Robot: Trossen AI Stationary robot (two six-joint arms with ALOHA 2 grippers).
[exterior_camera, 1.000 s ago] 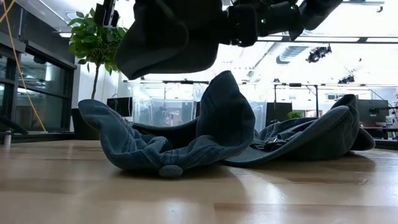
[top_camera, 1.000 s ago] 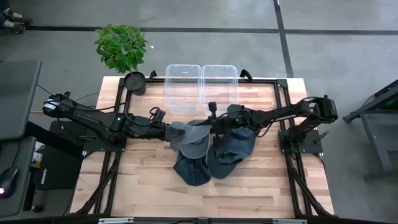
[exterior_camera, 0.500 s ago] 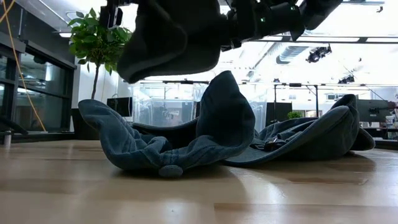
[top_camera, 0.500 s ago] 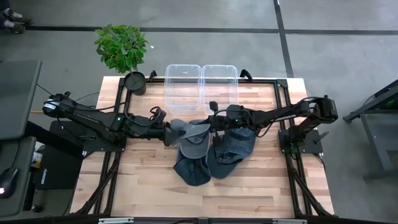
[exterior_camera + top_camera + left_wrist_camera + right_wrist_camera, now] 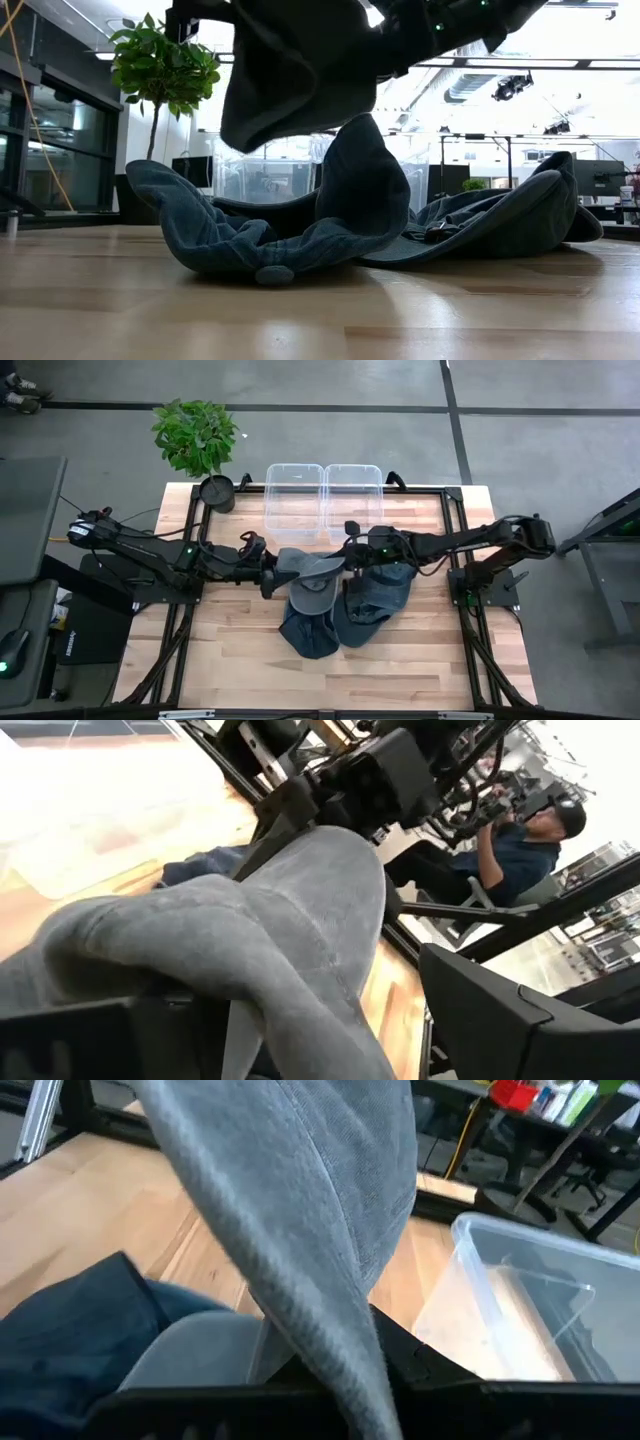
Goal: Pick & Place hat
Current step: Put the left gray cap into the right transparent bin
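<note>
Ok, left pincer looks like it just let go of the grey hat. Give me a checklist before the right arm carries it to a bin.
1. Right pincer shut on grey hat: ok.
2. Left pincer open: ok, though it sits close beside the hat; contact cannot tell.
3. Hat lifted off the table: ok, the low view shows it hanging above the blue hats.
4. Grey hat free of the blue hats: ok in the low view.
5. Clear bins free to take it: ok, nothing visible inside.

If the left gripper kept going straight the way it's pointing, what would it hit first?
Probably the gray hat right ahead of the left gripper, then likely the right gripper holding its far side.
</note>
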